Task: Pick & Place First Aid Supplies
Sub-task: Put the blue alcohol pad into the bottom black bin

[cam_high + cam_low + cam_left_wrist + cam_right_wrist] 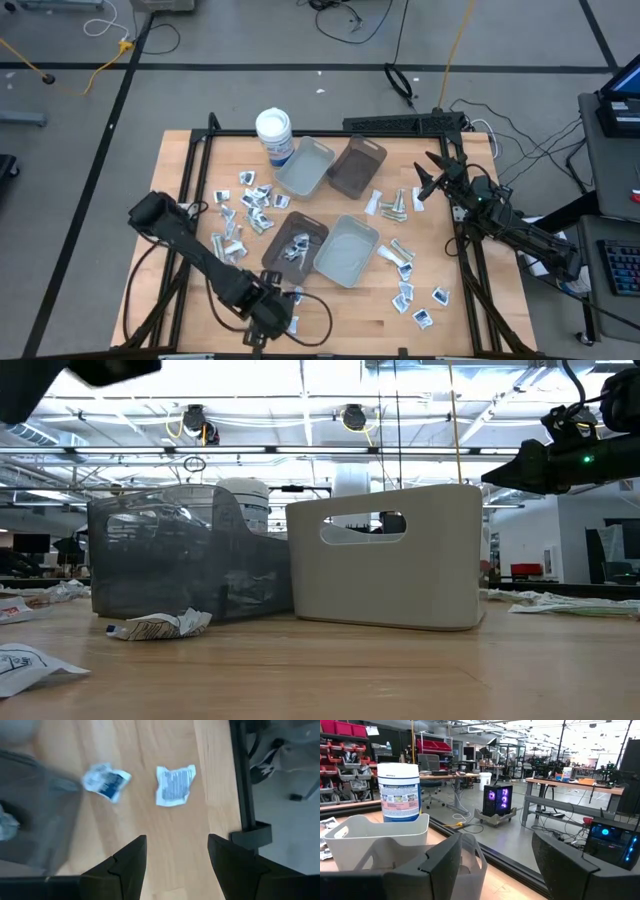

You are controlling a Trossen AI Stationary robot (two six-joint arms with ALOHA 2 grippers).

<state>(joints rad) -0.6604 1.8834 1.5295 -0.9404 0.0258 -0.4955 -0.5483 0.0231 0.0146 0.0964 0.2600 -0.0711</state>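
Observation:
The first aid supplies are small white and bluish packets. They lie scattered on the wooden table left of the trays [245, 208] and right of them [405, 272], and some lie in the dark tray [297, 245]. My left gripper [281, 321] hangs open near the table's near edge, pointing down. Below its fingers lie a bluish packet [106, 781] and a white packet [175, 785], flat on the wood and untouched. My right gripper [428, 172] waits open at the right side, level above the table, with nothing between its fingers [497, 840].
Four trays stand mid-table: a grey one [305, 166] and a brown one [358, 166] farther back, the dark one and another grey one [348, 250] nearer. A white round tub [274, 134] stands at the far side. The table's black rail [244, 780] runs close to my left gripper.

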